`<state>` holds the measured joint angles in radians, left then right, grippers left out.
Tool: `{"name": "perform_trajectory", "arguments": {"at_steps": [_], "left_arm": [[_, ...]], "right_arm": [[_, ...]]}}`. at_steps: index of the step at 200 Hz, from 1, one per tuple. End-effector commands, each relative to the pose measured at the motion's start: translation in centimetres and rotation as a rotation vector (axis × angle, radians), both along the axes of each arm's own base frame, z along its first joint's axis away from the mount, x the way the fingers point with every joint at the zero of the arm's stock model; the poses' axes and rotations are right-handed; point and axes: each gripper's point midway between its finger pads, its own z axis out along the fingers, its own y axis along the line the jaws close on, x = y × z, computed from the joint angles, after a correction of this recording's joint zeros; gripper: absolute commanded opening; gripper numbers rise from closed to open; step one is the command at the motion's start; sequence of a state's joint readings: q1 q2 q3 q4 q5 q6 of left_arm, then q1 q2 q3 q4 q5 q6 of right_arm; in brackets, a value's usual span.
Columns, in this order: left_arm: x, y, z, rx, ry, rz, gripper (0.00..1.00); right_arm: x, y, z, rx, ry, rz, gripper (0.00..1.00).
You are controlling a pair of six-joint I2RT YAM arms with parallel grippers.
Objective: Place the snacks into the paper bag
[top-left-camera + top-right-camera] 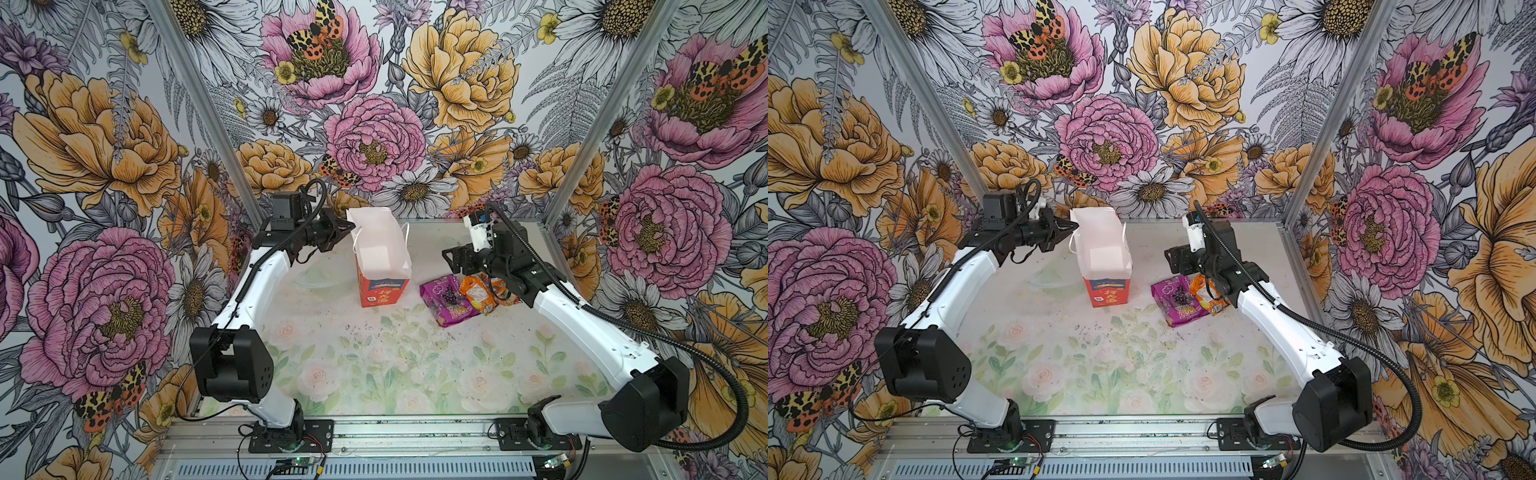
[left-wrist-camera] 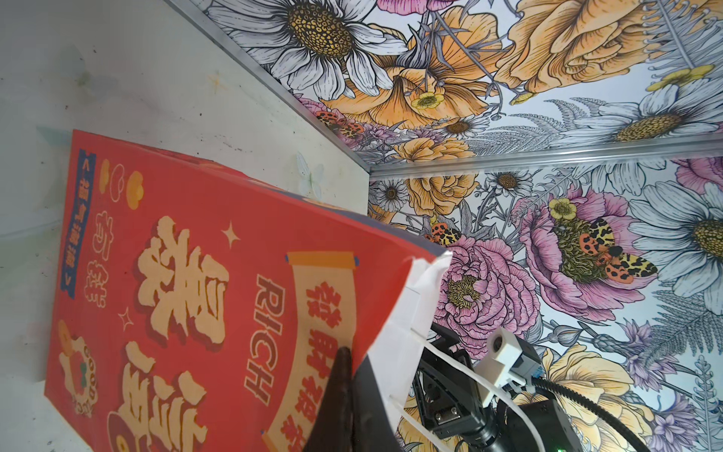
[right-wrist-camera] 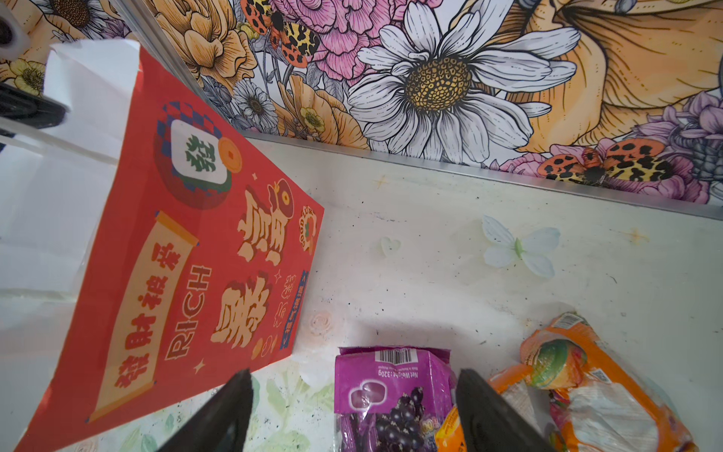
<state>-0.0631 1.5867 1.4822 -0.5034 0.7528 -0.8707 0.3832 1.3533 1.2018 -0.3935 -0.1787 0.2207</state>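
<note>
The surface (image 1: 374,353) has a pale rose print and dark specks. The bag (image 1: 381,266) stands upright at its back middle, with its mouth open and its white inside showing in both top views. Its red face carries Chinese characters and the word "RICH".

To the right of the bag, apart from it, the purple packet (image 1: 446,301) lies flat on the surface. The orange packets (image 1: 482,295) are heaped against its right edge and partly hidden under the right arm, so their number cannot be told.

The left gripper (image 1: 349,226) is pressed together on the bag's upper left rim, with one finger (image 2: 342,375) on the red outside.

The right gripper (image 1: 451,259) hangs spread above the packets, holding nothing. In the right wrist view the purple packet (image 3: 391,395) shows between its fingers.
</note>
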Motion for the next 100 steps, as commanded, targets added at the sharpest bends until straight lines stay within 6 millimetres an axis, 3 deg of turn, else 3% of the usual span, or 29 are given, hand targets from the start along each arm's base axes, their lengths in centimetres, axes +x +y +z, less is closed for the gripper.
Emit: {"name": "perform_trajectory", "arguments": {"at_steps": [1, 58, 86, 100], "left_arm": [[-0.5, 0.1, -1.2, 0.009, 0.013, -0.012, 0.14], [-0.5, 0.3, -1.1, 0.023, 0.000, -0.003, 0.64], [-0.4, 0.7, -0.9, 0.028, -0.006, 0.011, 0.76], [-0.4, 1.1, -0.6, 0.030, -0.012, 0.026, 0.88]], "right_arm": [[0.5, 0.2, 1.1, 0.018, -0.009, -0.018, 0.84], [0.7, 0.5, 0.2, 0.026, 0.021, -0.018, 0.84], [0.7, 0.6, -0.3, 0.026, 0.035, -0.014, 0.84], [0.7, 0.6, -0.5, 0.025, 0.038, -0.012, 0.84]]}}
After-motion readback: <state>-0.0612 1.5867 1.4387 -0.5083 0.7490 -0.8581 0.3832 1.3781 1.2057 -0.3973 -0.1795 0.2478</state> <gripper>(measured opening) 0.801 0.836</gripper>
